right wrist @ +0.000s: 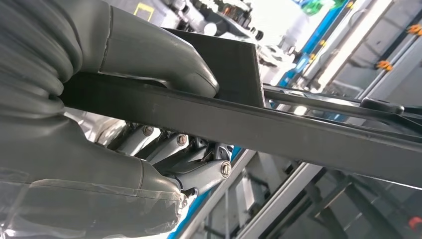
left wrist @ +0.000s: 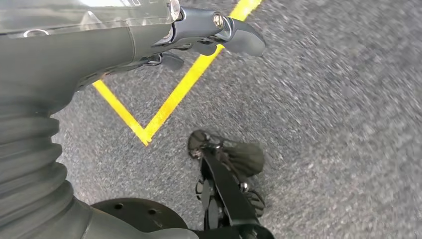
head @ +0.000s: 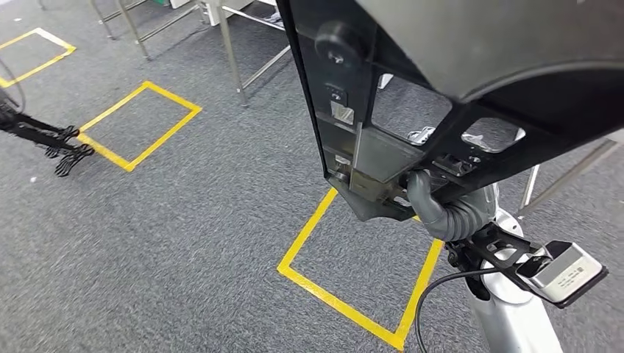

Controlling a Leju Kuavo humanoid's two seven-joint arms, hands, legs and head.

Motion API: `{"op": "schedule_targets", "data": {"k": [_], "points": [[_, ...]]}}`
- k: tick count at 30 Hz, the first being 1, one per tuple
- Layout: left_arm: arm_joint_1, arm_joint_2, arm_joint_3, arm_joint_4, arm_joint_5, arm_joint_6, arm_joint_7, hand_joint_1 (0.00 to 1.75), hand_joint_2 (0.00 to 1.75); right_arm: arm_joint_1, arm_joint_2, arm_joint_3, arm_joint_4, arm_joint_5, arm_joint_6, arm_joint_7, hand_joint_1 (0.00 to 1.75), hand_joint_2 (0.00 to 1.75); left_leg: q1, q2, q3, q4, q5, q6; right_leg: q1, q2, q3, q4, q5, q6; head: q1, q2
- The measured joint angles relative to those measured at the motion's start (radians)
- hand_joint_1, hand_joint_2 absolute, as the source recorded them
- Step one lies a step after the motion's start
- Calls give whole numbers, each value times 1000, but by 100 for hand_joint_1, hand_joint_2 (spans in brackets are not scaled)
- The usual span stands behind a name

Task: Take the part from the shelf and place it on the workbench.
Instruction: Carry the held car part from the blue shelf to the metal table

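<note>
Your right robot hand (head: 441, 209) grips the part (head: 383, 118), a flat black panel of stamped metal with angular cut-outs, a round knob and small bright tabs near its lower end. The part is carried in the air, tilted up across the head view, above the grey carpet floor (head: 191, 220). In the right wrist view the thick grey thumb (right wrist: 164, 64) presses on one face of the part's (right wrist: 278, 127) dark, smooth edge and the lighter metal fingers (right wrist: 199, 172) curl under the other face, so the panel is clamped between them.

Below the part, a square of yellow tape (head: 346, 298) lies on the floor; a second yellow square (head: 140, 121) sits well apart from the part, and thin metal frame legs (head: 232, 51) stand beyond it.

Your left robot hand (left wrist: 209, 35) hangs over the rough carpet, holding nothing, its dark fingers loosely extended and slightly apart, near a yellow tape corner (left wrist: 147, 134)
</note>
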Motion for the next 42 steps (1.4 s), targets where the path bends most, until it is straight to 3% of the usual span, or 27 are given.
{"op": "schedule_targets", "data": {"k": [2, 4, 5, 6, 8, 9, 11, 13, 14, 15, 16, 18, 20, 22, 24, 26, 28, 29, 30, 31, 33, 35, 37, 39, 41, 42], "points": [[1, 0, 0, 0, -3, -2, 0, 0, 175, -2, 0, 0, 1, 0, 0, -1, 175, 175, 4, -44, 61, -144, 66, 6, 0, 24, -2, 4, -2, 6, 0, 0], [0, 0, 0, 0, -4, -3, -1, 0, 175, -3, 1, 1, 2, 0, 0, -1, 175, 175, 5, -81, 89, -213, 84, 12, -2, 45, -10, 7, 0, 18, -1, 0], [-1, -1, 0, 0, -5, -3, -1, 0, 175, -3, 1, 1, 3, 0, 0, -2, 175, 175, 3, -80, 92, -217, 82, 16, -4, 56, -14, 6, 3, 25, -1, 0], [-2, -1, 0, 0, -5, -3, 0, 0, 175, -3, 1, 1, 3, 0, 0, -2, 175, 175, 3, -70, 92, -219, 84, 21, -5, 66, -16, 3, 6, 33, -1, 0], [-4, -2, 0, 0, -5, -3, 0, 0, 175, -4, 1, 1, 3, 0, 0, -2, 175, 175, 5, -46, 97, -229, 90, 36, -4, 44, -27, 22, -7, 41, 2, 0], [-4, -3, 0, 0, -5, -2, 1, 0, 175, -6, 1, 1, 4, 0, 0, -3, 175, 175, 6, -33, 100, -234, 92, 43, -2, 18, -45, 60, -29, 43, 4, 0], [-2, -4, 0, 0, -6, -1, 0, 0, 175, -7, 2, 1, 6, -1, 0, -5, 175, 175, 3, -7, 101, -237, 92, 50, -1, -35, -109, 190, -92, 46, 9, 0], [0, -4, 0, 0, -7, 0, 0, 0, 175, -6, 4, 0, 9, -2, 0, -5, 175, 175, 1, 19, 101, -236, 90, 51, -3, -48, -160, 291, -121, 49, 9, 0], [0, -4, 0, 0, -8, 0, 0, 0, 175, -6, 4, 0, 10, -2, 0, -5, 175, 175, 0, 31, 102, -236, 89, 50, -4, -51, -159, 289, -109, 50, 10, 0], [-1, -4, 0, 0, -10, 0, 0, 0, 175, -6, 4, 0, 11, -2, 0, -5, 175, 175, 0, 42, 103, -234, 86, 48, -5, -57, -134, 241, -79, 50, 10, 0], [-2, -4, 0, 0, -11, 1, -1, 0, 175, -6, 4, 0, 11, -2, 0, -6, 175, 175, 0, 52, 106, -233, 83, 46, -4, -72, -93, 166, -43, 48, 10, 0], [-3, -4, 0, 0, -12, 2, -4, 0, 175, -8, 5, -1, 12, -2, 0, -6, 175, 175, -4, 68, 111, -229, 76, 36, 3, -111, -26, 40, -2, 38, 9, 0], [-4, -4, 0, 0, -12, 3, -6, 0, 175, -9, 7, -1, 12, -2, 0, -7, 175, 175, -8, 83, 115, -229, 71, 25, 10, -121, -12, 8, -1, 27, 9, 0], [-6, -4, 0, 0, -13, 3, -8, 0, 175, -10, 9, -2, 13, -3, 0, -7, 175, 175, -7, 93, 119, -228, 66, 13, 9, -99, -14, 3, 3, 17, 8, 0], [-6, -4, 0, 0, -14, 4, -7, 0, 175, -13, 11, -2, 14, -4, 1, -7, 175, 175, -3, 63, 106, -189, 35, 3, 3, -79, -11, -4, 8, 4, 8, 0], [-4, -4, 0, 0, -14, 5, -6, 0, 175, -16, 14, -2, 18, -4, 2, -8, 175, 175, -1, 21, 53, -70, -29, -2, 1, -59, -10, -6, 10, -3, 6, 0], [0, -4, 0, 0, -15, 9, -2, 0, 175, -16, 17, -1, 23, -5, 4, -8, 175, 175, 0, 9, -8, 49, -70, -4, 3, -34, -10, -5, 9, -6, 4, 0], [1, -4, 0, 0, -15, 11, 0, 0, 175, -16, 17, -1, 25, -6, 4, -8, 175, 175, 0, 7, -18, 64, -62, -3, 4, -21, -10, -4, 9, -6, 4, 0], [2, -4, 0, 0, -17, 12, 3, 0, 175, -16, 18, -1, 27, -6, 4, -8, 175, 175, 0, 4, -9, 35, -34, 0, 5, -7, -9, -3, 9, -5, 4, 0], [2, -4, 0, 0, -18, 13, 5, 0, 175, -16, 18, 0, 28, -6, 4, -8, 175, 175, 0, -3, 17, -28, 7, 4, 5, 6, -8, -1, 8, -4, 4, 0], [3, -3, 0, 0, -22, 13, 8, 0, 175, -18, 18, 0, 29, -7, 5, -8, 175, 175, 1, -49, 76, -164, 67, 14, 4, 29, -9, 2, 8, 1, 5, 0], [2, -2, 0, 0, -23, 11, 10, 0, 175, -19, 19, 0, 31, -7, 6, -9, 175, 175, -1, -78, 99, -219, 79, 23, 0, 49, -16, 3, 11, 13, 5, 0], [-1, -1, 0, 0, -23, 7, 11, 0, 175, -19, 19, 0, 31, -7, 6, -10, 175, 175, -2, -60, 101, -226, 83, 31, -4, 65, -21, 1, 16, 27, 3, 0], [-3, 0, 0, 0, -25, -1, 11, 0, 175, -22, 19, -1, 31, -8, 6, -10, 175, 175, 2, -36, 108, -238, 90, 44, 0, 31, -35, 28, -3, 35, 7, 0], [-1, 0, 0, 0, -28, -8, 11, 0, 175, -25, 20, -2, 31, -10, 6, -10, 175, 175, 2, -10, 111, -246, 93, 53, 2, -27, -86, 137, -62, 41, 11, 0], [0, 0, 0, 0, -29, -11, 11, 0, 175, -26, 20, -2, 32, -11, 7, -10, 175, 175, 1, 3, 110, -246, 93, 54, 0, -42, -121, 209, -94, 44, 13, 0]]}}
